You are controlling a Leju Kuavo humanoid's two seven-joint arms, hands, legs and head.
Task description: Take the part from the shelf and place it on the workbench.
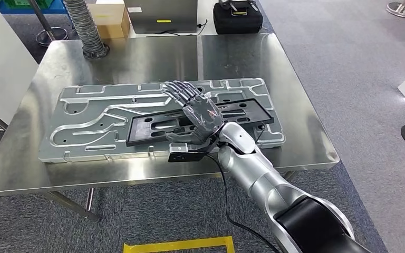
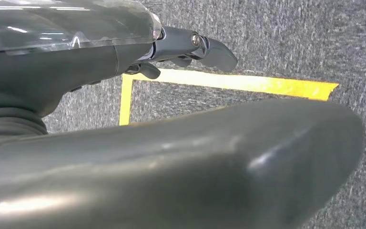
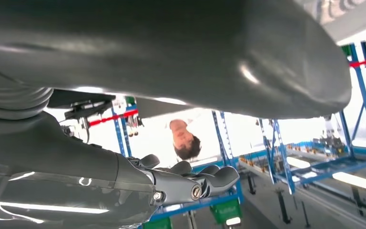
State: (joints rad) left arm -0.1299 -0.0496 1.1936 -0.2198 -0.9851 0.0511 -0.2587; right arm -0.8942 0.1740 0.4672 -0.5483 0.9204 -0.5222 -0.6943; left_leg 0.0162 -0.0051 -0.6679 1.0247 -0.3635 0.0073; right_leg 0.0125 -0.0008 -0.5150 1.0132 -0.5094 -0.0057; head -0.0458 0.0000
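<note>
Grey carpet shop floor w/ a steel workbench (image 1: 295, 132) filling the middle of the head view, and a big machined alu plate (image 1: 84, 126) lying flat across it. On top of that plate, center frame, you've got the black part (image 1: 147, 126) sitting flat, so imo the placing bit looks basically done.

Your right hand (image 1: 198, 110) comes in from lower right, and it's over the part's middle w/ fingers (image 1: 182, 92) spread and stretched out, palm down, nothing pinched. Can't tell if it's resting on the part or just above it. Looks to me like a let-go pose rather than a grip.

Left hand (image 2: 181, 47) hangs low by the floor: in the left wrist view you see its fingers sticking out straight w/ nothing in them, carpet and yellow floor tape (image 2: 248, 83) behind.

Upper edge of the head view: ribbed hose (image 1: 84, 26), a cardboard box (image 1: 111, 18) and a black case (image 1: 237, 16), all well apart from the part. Right wrist view catches a person past blue racking (image 3: 276, 152), far off.
</note>
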